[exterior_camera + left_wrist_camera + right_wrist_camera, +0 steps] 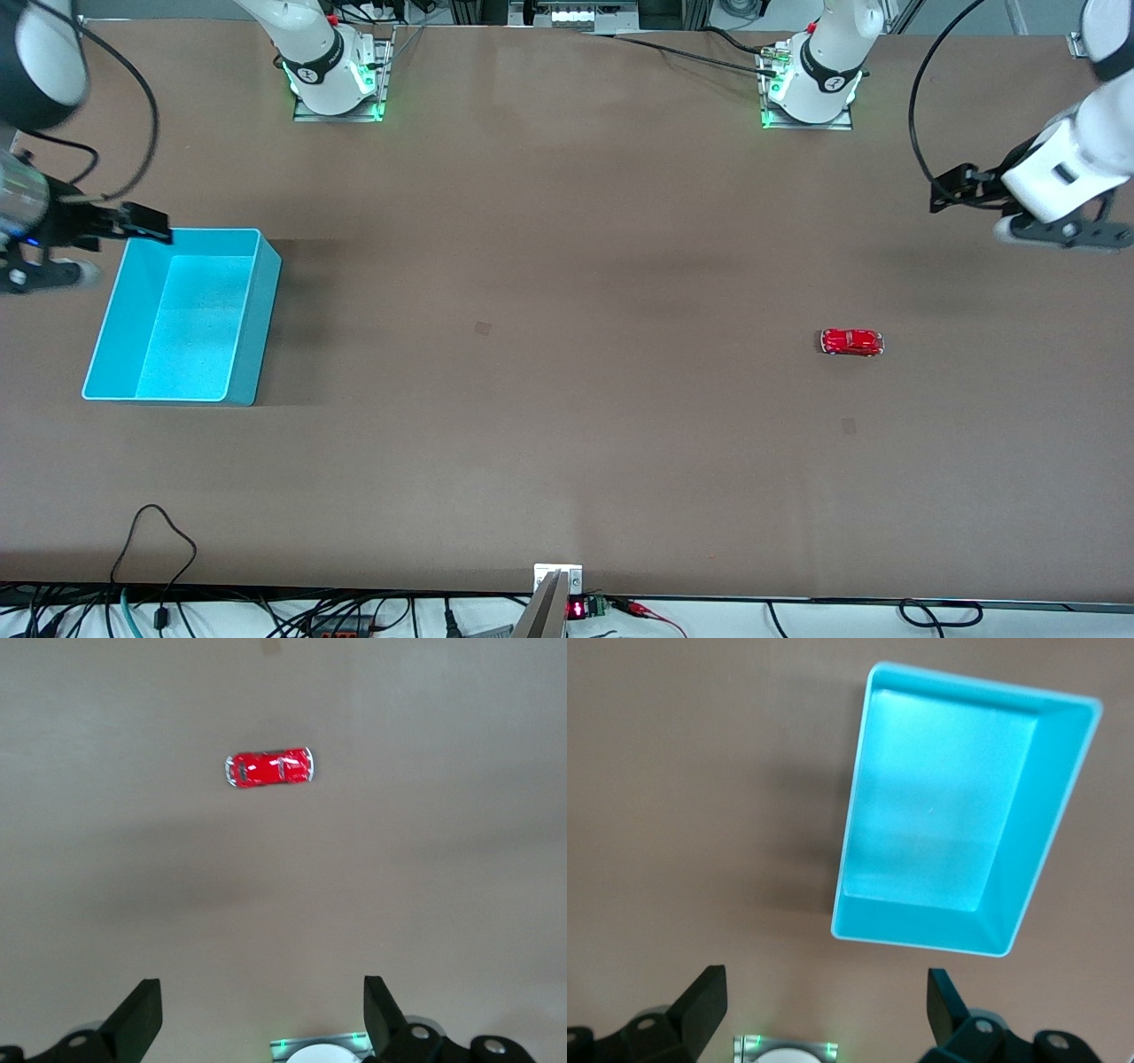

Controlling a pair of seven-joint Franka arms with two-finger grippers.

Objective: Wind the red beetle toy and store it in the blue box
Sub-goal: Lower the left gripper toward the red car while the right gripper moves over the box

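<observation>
The red beetle toy (852, 342) stands on the brown table toward the left arm's end, and it shows in the left wrist view (268, 768). My left gripper (952, 188) hangs open and empty in the air over the table near that end; its fingers (142, 1012) are wide apart, well short of the toy. The blue box (251, 328) stands empty toward the right arm's end and shows in the right wrist view (939, 806). My right gripper (146, 223) is open and empty in the air over the box's rim; its fingers (704, 997) are wide apart.
The arm bases (337, 75) (811, 84) stand along the table's edge farthest from the front camera. Cables (159, 532) trail at the near edge. Two small dark marks (483, 328) (849, 426) lie flat on the tabletop.
</observation>
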